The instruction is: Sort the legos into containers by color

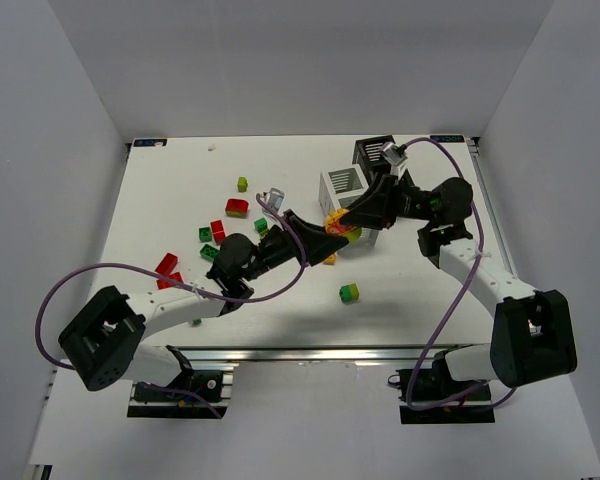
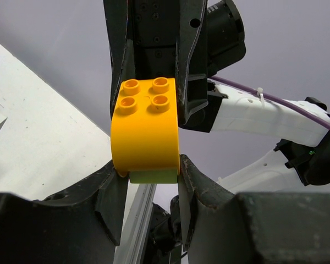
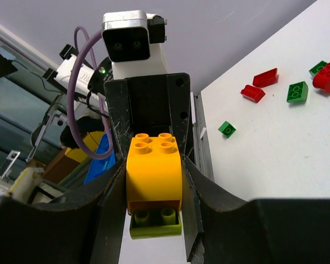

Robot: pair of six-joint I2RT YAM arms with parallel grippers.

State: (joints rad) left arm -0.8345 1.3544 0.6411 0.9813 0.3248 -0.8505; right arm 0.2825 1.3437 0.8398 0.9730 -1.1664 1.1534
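Note:
An orange brick (image 1: 336, 222) with a lime-yellow brick (image 2: 153, 176) stuck to its underside hangs above the table in front of the white bin (image 1: 328, 190). My left gripper (image 1: 328, 230) (image 2: 152, 181) is shut on the stack's end where the two bricks join. My right gripper (image 1: 350, 220) (image 3: 154, 203) is shut on the orange brick (image 3: 154, 170) from the opposite side. The lime-yellow brick (image 3: 154, 225) sticks out below it. The black bin (image 1: 365, 150) stands behind the white one. What lies inside the bins is hidden.
Loose bricks lie on the left half of the table: red (image 1: 236, 207) (image 1: 166, 264), green (image 1: 205, 234) (image 1: 211, 252), lime (image 1: 242, 184). A green-and-lime stack (image 1: 349, 293) and an orange brick (image 1: 330, 259) lie near the middle. The right wrist view shows red (image 3: 264, 77) and green (image 3: 297, 92) bricks.

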